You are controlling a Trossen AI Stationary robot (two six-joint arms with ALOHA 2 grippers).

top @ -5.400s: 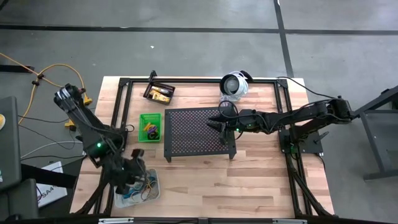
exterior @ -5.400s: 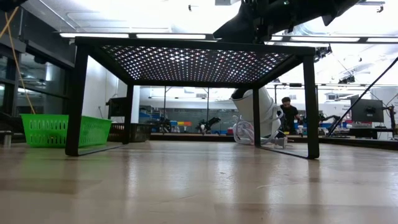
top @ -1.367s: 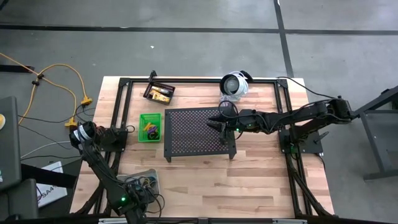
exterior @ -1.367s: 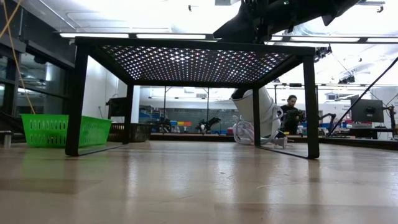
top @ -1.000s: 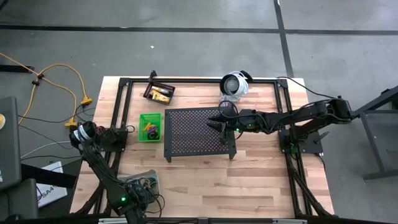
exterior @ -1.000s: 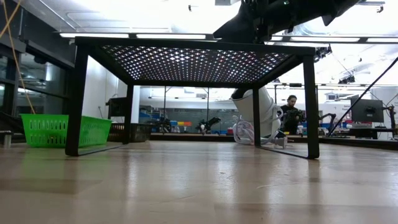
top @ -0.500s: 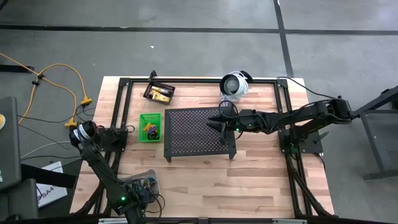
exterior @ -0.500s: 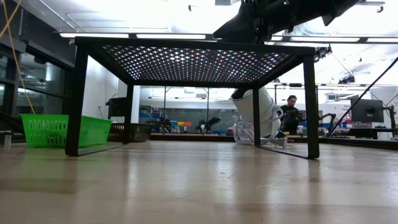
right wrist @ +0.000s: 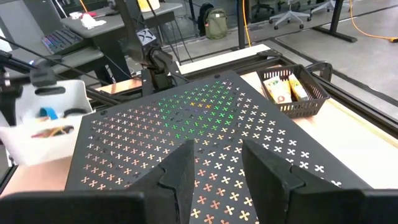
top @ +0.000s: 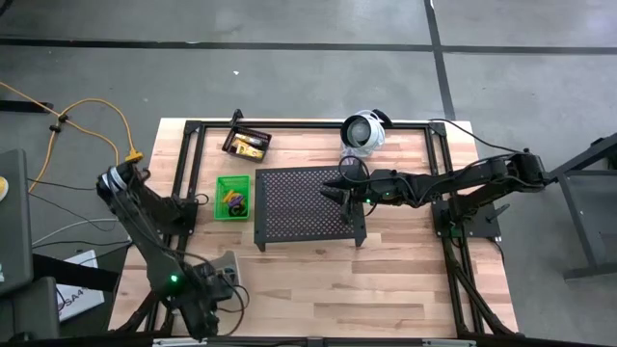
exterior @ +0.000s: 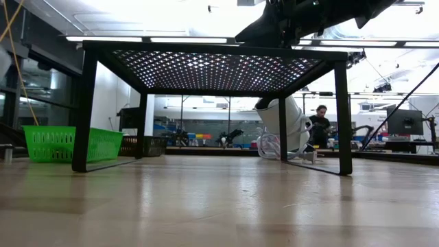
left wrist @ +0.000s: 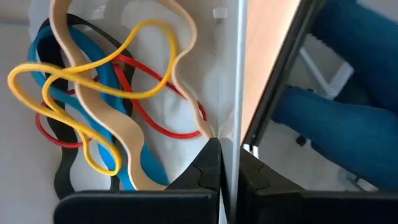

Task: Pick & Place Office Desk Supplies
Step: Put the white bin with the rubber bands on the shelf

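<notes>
Left gripper [left wrist: 229,163] pinches the clear bin's [left wrist: 231,74] wall; right gripper [right wrist: 214,162] gapes.

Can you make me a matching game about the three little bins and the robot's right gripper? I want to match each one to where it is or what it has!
Things:
1. green bin
2. black bin
3. clear bin
4. right gripper

Clues:
A. has yellow tubes inside
B. pinched by the left gripper
C. open, over the black stand
D. sits right beside the stand, on the table

Pairs: 1-D, 2-A, 3-B, 4-C
</notes>
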